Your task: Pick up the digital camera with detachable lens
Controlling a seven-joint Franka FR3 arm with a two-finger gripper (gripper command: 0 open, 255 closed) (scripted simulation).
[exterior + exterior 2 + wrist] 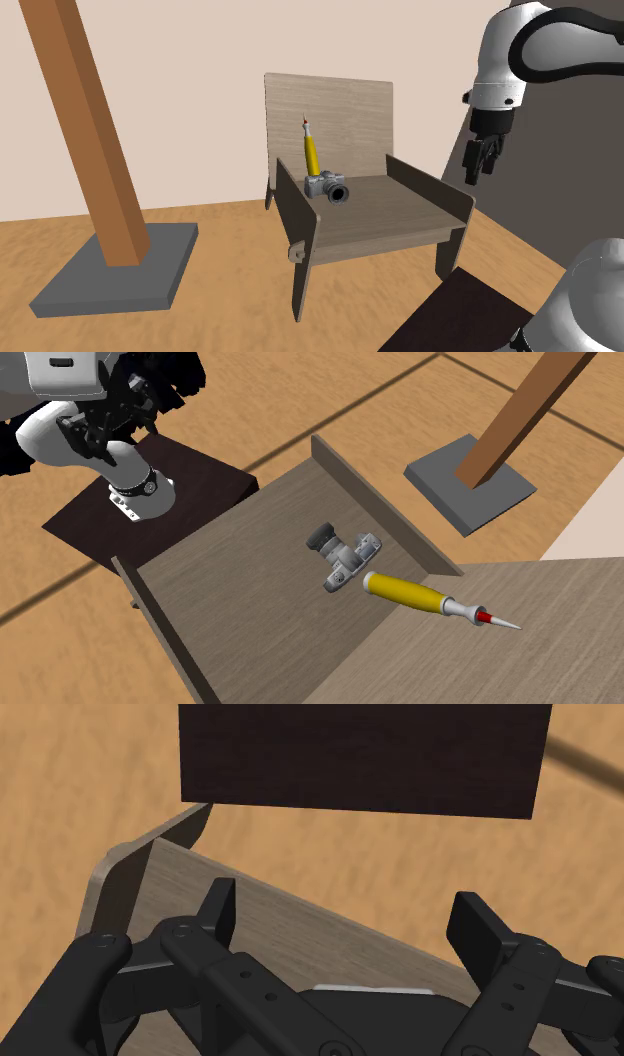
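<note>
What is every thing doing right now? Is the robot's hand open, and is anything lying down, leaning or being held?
gripper: open, holding nothing, up in the air away from the camera.
digital camera: sitting on the chair seat, not held, lens toward the seat's front.
screwdriver: leaning on the backrest, tip up.
chair: standing upright on the floor.
wooden post: slanted, foot on a grey base.

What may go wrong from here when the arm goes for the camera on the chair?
1. The yellow-handled tool stands right beside the camera. The open end effector may knock it over while closing.
2. The chair's side panel rises between the end effector and the camera, so a low, sideways approach may hit it.
</note>
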